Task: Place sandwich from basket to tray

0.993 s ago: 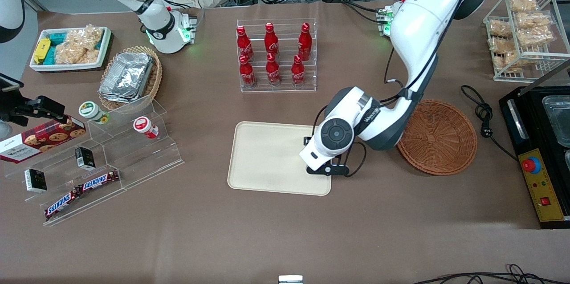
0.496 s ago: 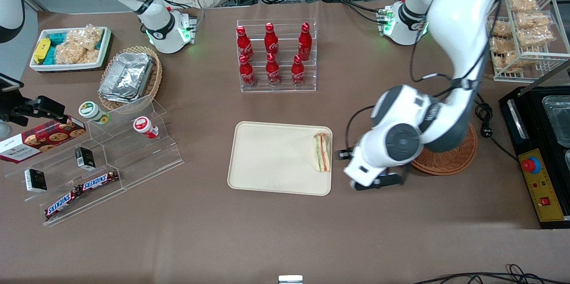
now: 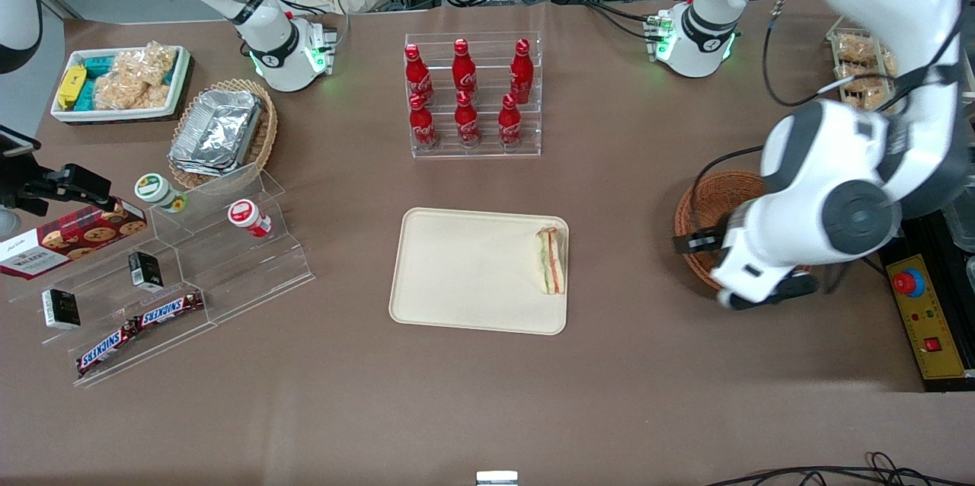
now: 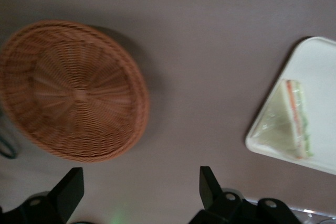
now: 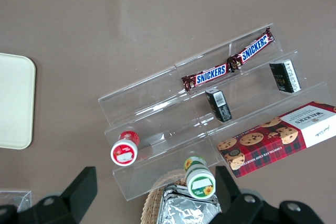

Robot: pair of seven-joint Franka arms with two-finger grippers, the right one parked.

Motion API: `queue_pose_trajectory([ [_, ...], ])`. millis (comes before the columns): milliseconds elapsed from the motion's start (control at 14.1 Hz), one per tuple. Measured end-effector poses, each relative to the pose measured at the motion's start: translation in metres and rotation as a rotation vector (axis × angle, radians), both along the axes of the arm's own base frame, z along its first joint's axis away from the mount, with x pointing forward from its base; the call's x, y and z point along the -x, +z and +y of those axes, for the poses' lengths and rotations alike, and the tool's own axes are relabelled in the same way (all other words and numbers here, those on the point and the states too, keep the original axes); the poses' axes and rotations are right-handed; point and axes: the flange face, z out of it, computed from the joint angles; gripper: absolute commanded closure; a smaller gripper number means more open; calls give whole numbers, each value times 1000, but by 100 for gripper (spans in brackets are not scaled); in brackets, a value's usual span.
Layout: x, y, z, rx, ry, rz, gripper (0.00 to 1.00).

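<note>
Fingers [image 4: 73,187] spread, empty, gripper [image 4: 139,192] above basket [image 3: 708,200]; sandwich [image 3: 551,260] sits at tray [image 3: 457,273] edge, could slide off if jolted.

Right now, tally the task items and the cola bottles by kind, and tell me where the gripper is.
Sandwich: 1, on the tray
Tray: 1
Basket: 1, empty
Cola bottles: 6, in the rack
Total: 9
Gripper: open, above the table beside the basket
</note>
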Motion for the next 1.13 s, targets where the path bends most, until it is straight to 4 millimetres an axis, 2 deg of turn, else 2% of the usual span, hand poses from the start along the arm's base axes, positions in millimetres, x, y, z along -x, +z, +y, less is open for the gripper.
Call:
queue_pose_trajectory([
  [213, 12, 28, 40, 5, -59, 5, 2],
  [496, 20, 59, 67, 6, -142, -37, 1],
  [638, 22, 70, 73, 9, -166, -53, 1],
  [1135, 19, 91, 72, 13, -168, -102, 1],
])
